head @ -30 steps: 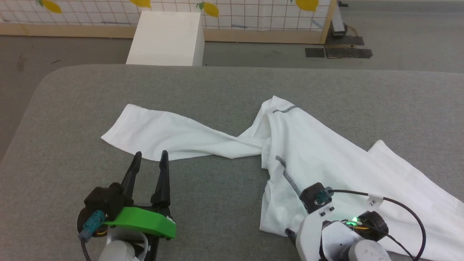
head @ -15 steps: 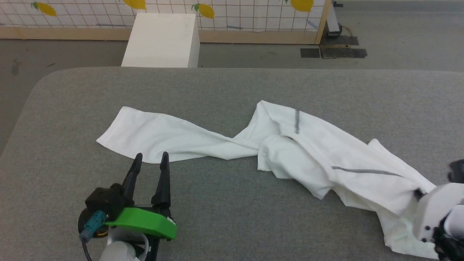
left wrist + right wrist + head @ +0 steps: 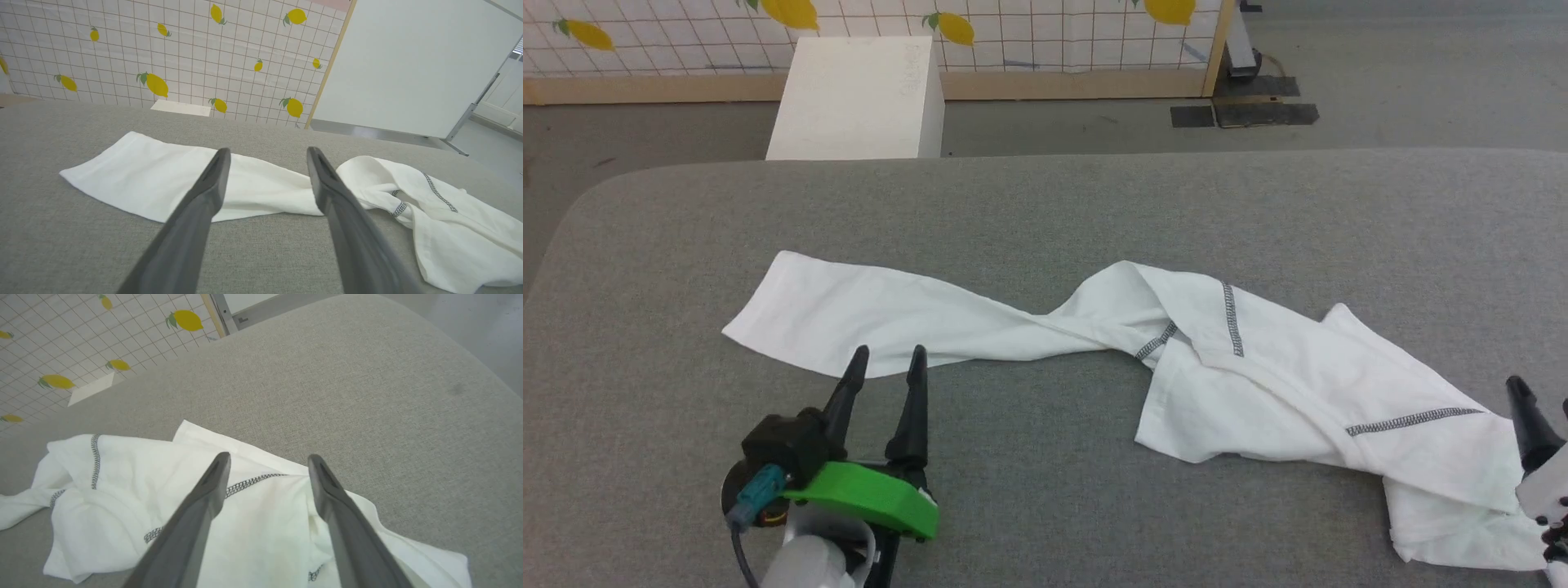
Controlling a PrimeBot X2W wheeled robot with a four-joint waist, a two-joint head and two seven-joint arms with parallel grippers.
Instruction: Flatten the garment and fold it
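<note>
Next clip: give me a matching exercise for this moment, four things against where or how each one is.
Things:
1. shirt
2. box
3. left claw
4. right claw

Places or states:
A. open, at the flat sleeve
B. beyond the far edge of the table
C. twisted midway, stretched across the table
D. open, over the bunched, stitched end

Pairs: 1-C, 2-B, 3-A, 4-D
</note>
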